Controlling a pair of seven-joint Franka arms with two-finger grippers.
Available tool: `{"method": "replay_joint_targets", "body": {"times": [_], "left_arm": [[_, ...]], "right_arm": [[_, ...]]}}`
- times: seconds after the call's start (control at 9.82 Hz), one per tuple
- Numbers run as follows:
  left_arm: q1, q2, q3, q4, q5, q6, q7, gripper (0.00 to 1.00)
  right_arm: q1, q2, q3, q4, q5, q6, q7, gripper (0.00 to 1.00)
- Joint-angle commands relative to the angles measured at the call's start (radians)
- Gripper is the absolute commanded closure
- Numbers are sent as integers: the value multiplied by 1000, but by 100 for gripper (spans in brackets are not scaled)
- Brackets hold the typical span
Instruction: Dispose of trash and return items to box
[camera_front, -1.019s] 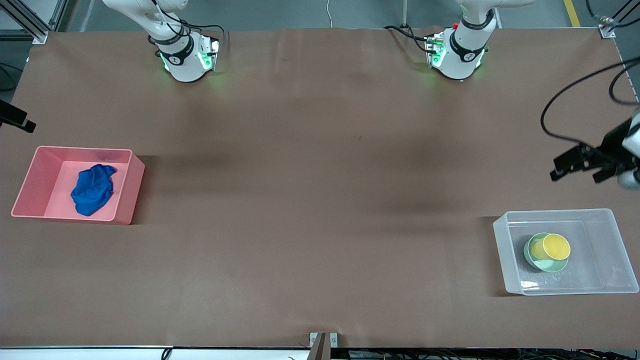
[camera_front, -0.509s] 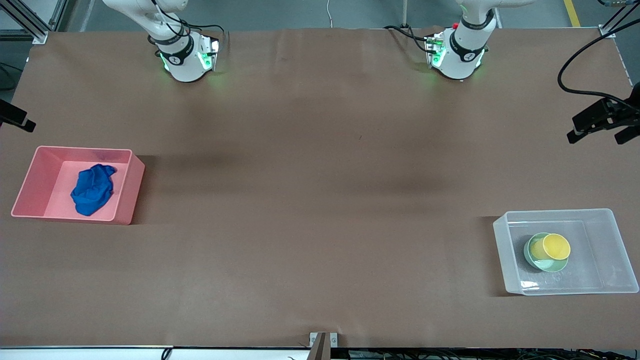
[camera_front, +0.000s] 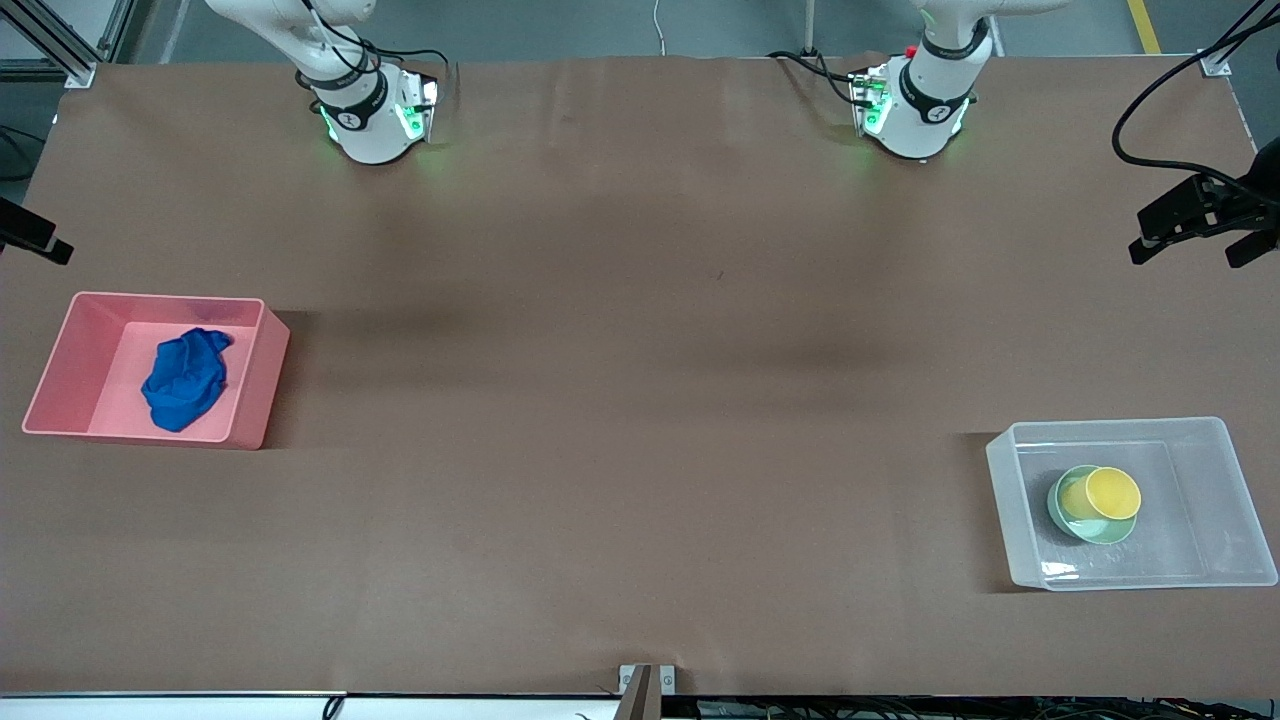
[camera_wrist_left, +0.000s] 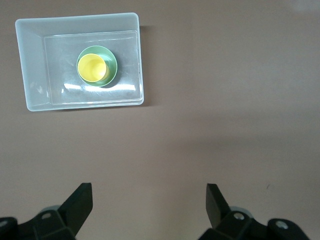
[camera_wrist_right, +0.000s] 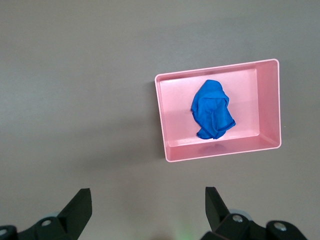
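The blue wad of trash (camera_front: 185, 378) (camera_wrist_right: 212, 110) lies inside the pink bin (camera_front: 255, 380) (camera_wrist_right: 161, 120) at the right arm's end of the table. At the left arm's end, the clear box (camera_front: 1232, 470) (camera_wrist_left: 30, 65) holds the mint-green bowl (camera_front: 1100, 531) (camera_wrist_left: 111, 70), and the yellow cup (camera_front: 1112, 492) (camera_wrist_left: 92, 67) sits in the bowl. My left gripper (camera_front: 1185, 255) (camera_wrist_left: 148, 192) hangs open and empty over bare table, apart from the box. High over the table, my right gripper (camera_wrist_right: 148, 195) is open and empty, with the bin in its view.
Brown paper covers the table (camera_front: 640, 400). The two arm bases (camera_front: 375, 120) (camera_front: 915, 110) stand along the edge farthest from the front camera. A small metal bracket (camera_front: 647, 685) sits at the nearest edge.
My left gripper has drawn away from the box, toward the bases' side and the table's end. The right arm, the bin and the box have not moved.
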Motion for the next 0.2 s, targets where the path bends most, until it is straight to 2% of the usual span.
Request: {"method": "replay_joint_targets", "body": {"times": [0.0,0.1], "left_arm": [[-1,-3,-9,-52,32,18,-10,0],[-1,0,-9,-50,34,18,-14,0]], "right_arm": [[-22,-24,19,-19,7,-3,2,0],[-22,-24,19,-19,8,-4,2,0]]}}
